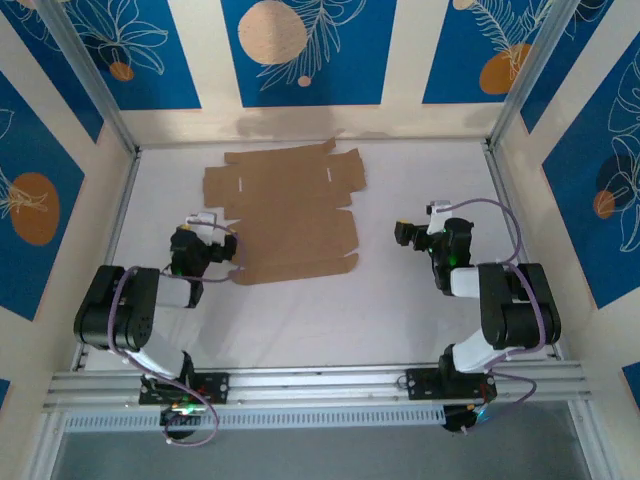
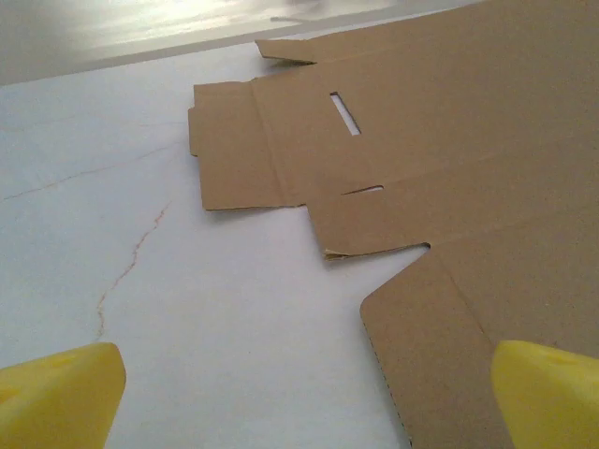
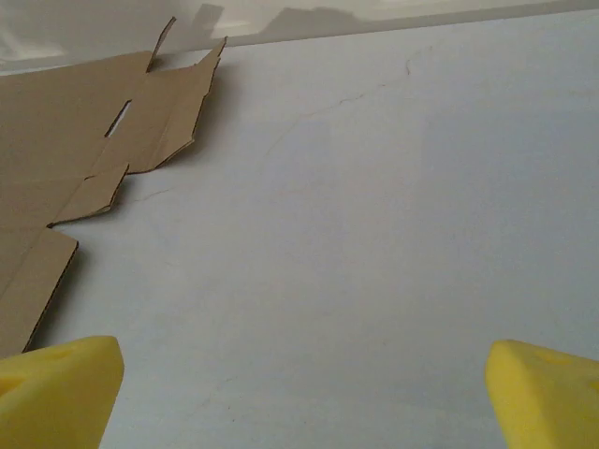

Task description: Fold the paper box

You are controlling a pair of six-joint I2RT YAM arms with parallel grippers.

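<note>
The paper box [image 1: 285,205] is a flat, unfolded sheet of brown cardboard with flaps and slots, lying on the white table towards the back left. My left gripper [image 1: 222,250] is low at the sheet's near left corner. In the left wrist view the gripper [image 2: 304,402] is open; its right yellow fingertip [image 2: 552,393] is over a rounded flap of the box [image 2: 449,168], and its left one is over bare table. My right gripper [image 1: 405,233] is to the right of the sheet, apart from it. It is open [image 3: 301,398] over bare table, with the box [image 3: 75,131] at far left.
The white table [image 1: 400,310] is walled in by blue and cream patterned panels [image 1: 300,50] at the back and on both sides. A metal rail [image 1: 320,385] carrying the arm bases runs along the near edge. Bare table lies between the sheet and the right wall.
</note>
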